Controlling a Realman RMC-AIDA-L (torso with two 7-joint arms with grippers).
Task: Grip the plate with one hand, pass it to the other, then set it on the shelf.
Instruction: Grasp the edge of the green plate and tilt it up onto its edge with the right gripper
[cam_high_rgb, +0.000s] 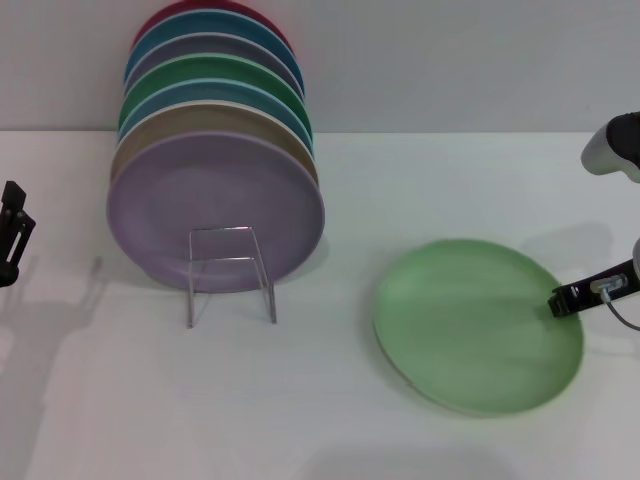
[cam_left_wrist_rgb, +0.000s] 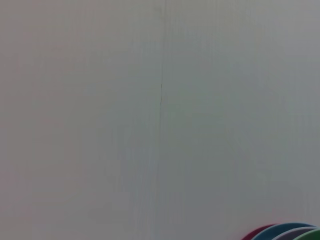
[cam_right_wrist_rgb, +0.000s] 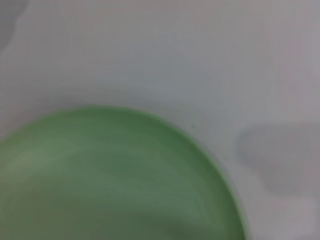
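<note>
The pale mint-green plate (cam_high_rgb: 478, 325) lies on the white table at the right, apart from the rack. My right gripper (cam_high_rgb: 575, 296) sits at the plate's right rim, with one black finger (cam_high_rgb: 590, 290) reaching onto the edge. The right wrist view shows the plate (cam_right_wrist_rgb: 110, 180) at its lower left, with none of my own fingers in it. The shelf (cam_high_rgb: 230, 265) is a thin wire rack at the left centre, its square front loop standing before a row of upright plates. My left gripper (cam_high_rgb: 12, 232) hangs at the far left edge, away from everything.
Several coloured plates stand on edge in the rack, a lilac plate (cam_high_rgb: 215, 205) foremost and a darker green one (cam_high_rgb: 215, 80) behind. Their rims (cam_left_wrist_rgb: 287, 232) just show in the left wrist view against a plain wall. White table surface (cam_high_rgb: 330, 400) spreads between rack and plate.
</note>
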